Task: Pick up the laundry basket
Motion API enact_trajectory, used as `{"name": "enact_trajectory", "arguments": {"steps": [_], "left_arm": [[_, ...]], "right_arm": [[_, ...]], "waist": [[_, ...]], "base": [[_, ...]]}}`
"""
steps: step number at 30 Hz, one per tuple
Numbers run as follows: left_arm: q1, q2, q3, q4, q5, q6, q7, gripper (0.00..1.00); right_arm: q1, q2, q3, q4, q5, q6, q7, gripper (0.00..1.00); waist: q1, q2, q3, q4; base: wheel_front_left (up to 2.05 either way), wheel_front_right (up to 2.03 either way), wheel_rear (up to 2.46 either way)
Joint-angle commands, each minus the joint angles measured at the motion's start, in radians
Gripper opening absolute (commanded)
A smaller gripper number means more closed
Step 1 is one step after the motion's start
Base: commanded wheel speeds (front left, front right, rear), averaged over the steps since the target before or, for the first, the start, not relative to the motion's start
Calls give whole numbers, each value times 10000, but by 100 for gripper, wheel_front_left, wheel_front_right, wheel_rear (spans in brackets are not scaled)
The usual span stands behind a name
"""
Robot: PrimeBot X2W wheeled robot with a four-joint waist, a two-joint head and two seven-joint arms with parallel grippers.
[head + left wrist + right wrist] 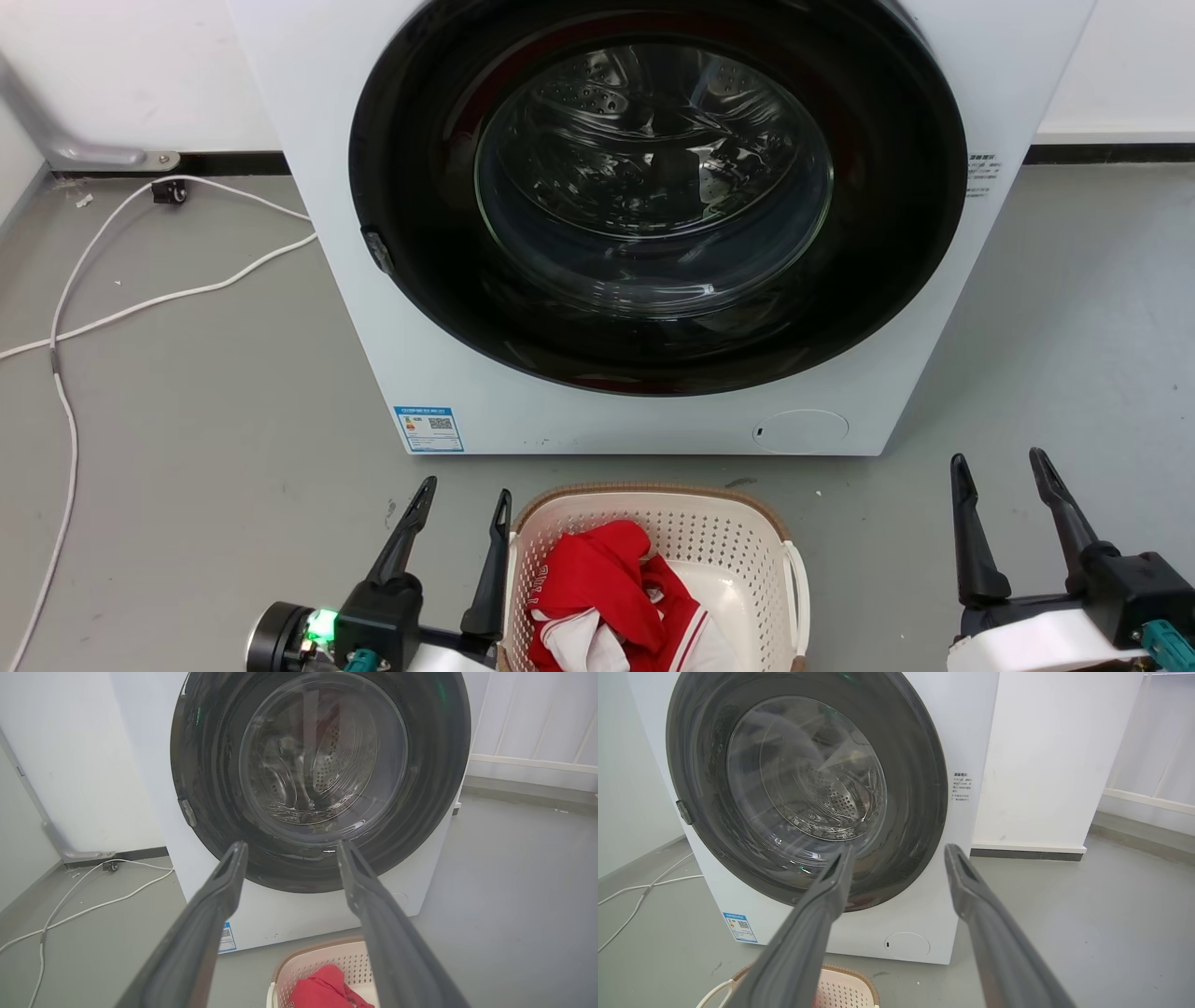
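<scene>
Pickup pending: laundry basket (728, 537) is resting on the floor (187, 420), unlifted.
Either side, left gripper (467, 487) and right gripper (997, 457) are hovering, fingers spread wide, gripping nothing.

Grey floor (187, 420): washer (653, 205), basket (719, 532), cable (159, 301).

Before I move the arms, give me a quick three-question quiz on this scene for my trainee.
1. True or false: the left gripper is shut on the cream perforated plastic laundry basket.
2. What lies in the basket? A) red and white cloth B) blue towel C) nothing
3. Which stands nearer the basket: the left or the right gripper?
Key: 1 false, it is open beside the basket; 2 A; 3 left.
</scene>
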Motion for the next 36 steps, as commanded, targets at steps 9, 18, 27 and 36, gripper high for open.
{"name": "enact_trajectory", "arguments": {"steps": [9,18,27,36], "left_arm": [[27,-187,371,277,-216,-256,-28,100],[13,-261,475,369,-119,-338,-28,100],[12,-295,544,450,-103,-397,-28,100],[-889,-204,772,1004,13,-530,-26,100]], "right_arm": [[-95,-26,18,220,238,-3,-23,100],[-111,-26,20,288,284,-3,-23,100],[-145,-26,43,355,262,-3,-23,100],[-1087,-25,119,903,-32,-3,368,100]], "waist": [[0,-1,5,-4],[0,-1,20,3],[0,-1,190,-23],[0,-1,1752,-207]], "base": [[0,0,0],[0,0,0],[0,0,0],[0,0,0]]}}
